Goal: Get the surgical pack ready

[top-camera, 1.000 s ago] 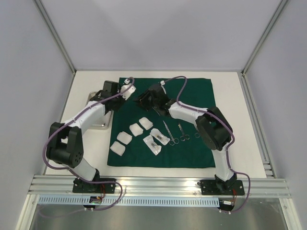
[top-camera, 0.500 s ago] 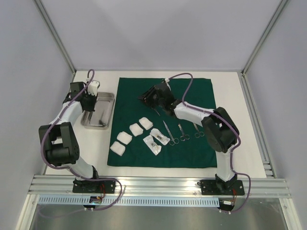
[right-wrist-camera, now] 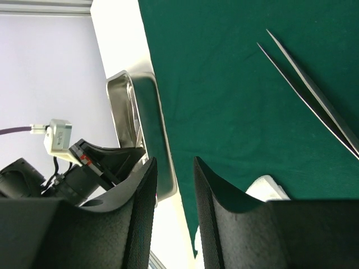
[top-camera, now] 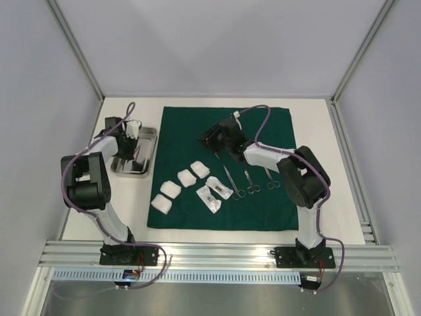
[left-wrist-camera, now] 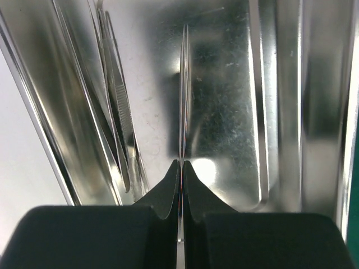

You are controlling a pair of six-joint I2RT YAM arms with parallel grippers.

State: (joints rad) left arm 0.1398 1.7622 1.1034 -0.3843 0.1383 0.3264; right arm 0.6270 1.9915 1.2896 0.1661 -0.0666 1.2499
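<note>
The dark green cloth [top-camera: 263, 125] lies spread flat in the middle of the table. On it are white gauze squares [top-camera: 186, 178], a small packet [top-camera: 214, 192] and slim metal instruments [top-camera: 250, 181]. The steel tray [top-camera: 150, 131] sits left of the cloth. My left gripper [left-wrist-camera: 181, 165] hangs over the tray, shut on thin steel tweezers [left-wrist-camera: 184, 84] that point into it. Another pair of tweezers [left-wrist-camera: 115, 101] lies along the tray's left side. My right gripper [right-wrist-camera: 174, 162] hovers over the cloth's upper middle, open and holding nothing. One more pair of tweezers [right-wrist-camera: 314, 95] lies on the cloth ahead of it.
Aluminium frame posts and grey walls close in the table on three sides. A rail [top-camera: 217, 253] runs along the near edge by the arm bases. The tray's rim [right-wrist-camera: 160, 140] and the left gripper's body [right-wrist-camera: 95, 162] show in the right wrist view.
My left arm has swung left from the cloth's upper left corner to above the tray, still shut on the tweezers. My right gripper has drifted slightly right.
</note>
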